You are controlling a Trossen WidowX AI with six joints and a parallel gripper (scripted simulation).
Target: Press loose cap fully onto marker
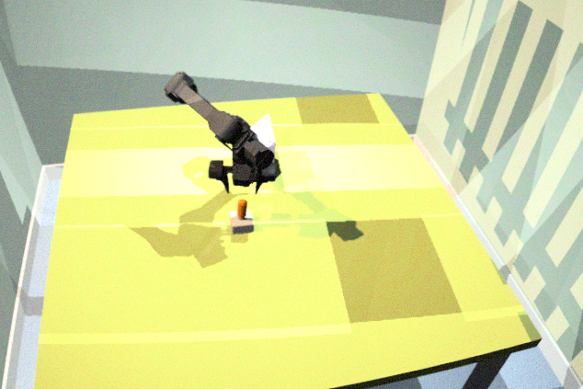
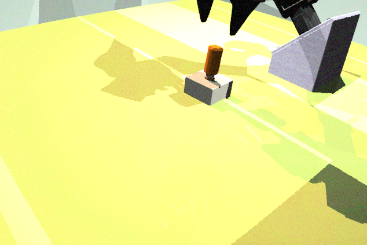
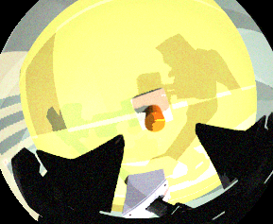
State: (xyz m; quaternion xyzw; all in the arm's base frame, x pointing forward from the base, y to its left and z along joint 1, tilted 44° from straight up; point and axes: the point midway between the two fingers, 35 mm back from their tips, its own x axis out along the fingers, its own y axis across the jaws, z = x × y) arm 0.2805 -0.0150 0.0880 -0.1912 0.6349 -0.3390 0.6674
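The orange cap [image 1: 242,208] [image 2: 213,59] [image 3: 154,119] sits upright over the marker, covering its tip and most of its body. Just a short grey and orange ring of the marker [image 2: 210,76] shows between the cap's lower rim and the block. The small holder block [image 1: 241,225] [image 2: 198,88] [image 3: 149,100] stands on the table [image 1: 188,300] [image 2: 118,147] [image 3: 95,70]. My gripper [image 1: 242,192] [image 2: 217,28] [image 3: 162,133] is open and empty. Its black fingers are wide apart, above the cap and a little behind it toward the arm's side, touching nothing.
A pale grey wedge-shaped block [image 1: 265,132] [image 2: 296,58] [image 3: 145,188] stands on the table behind the holder, beside the arm. Shadows of the arm and coloured light patches lie on the table top around the holder.
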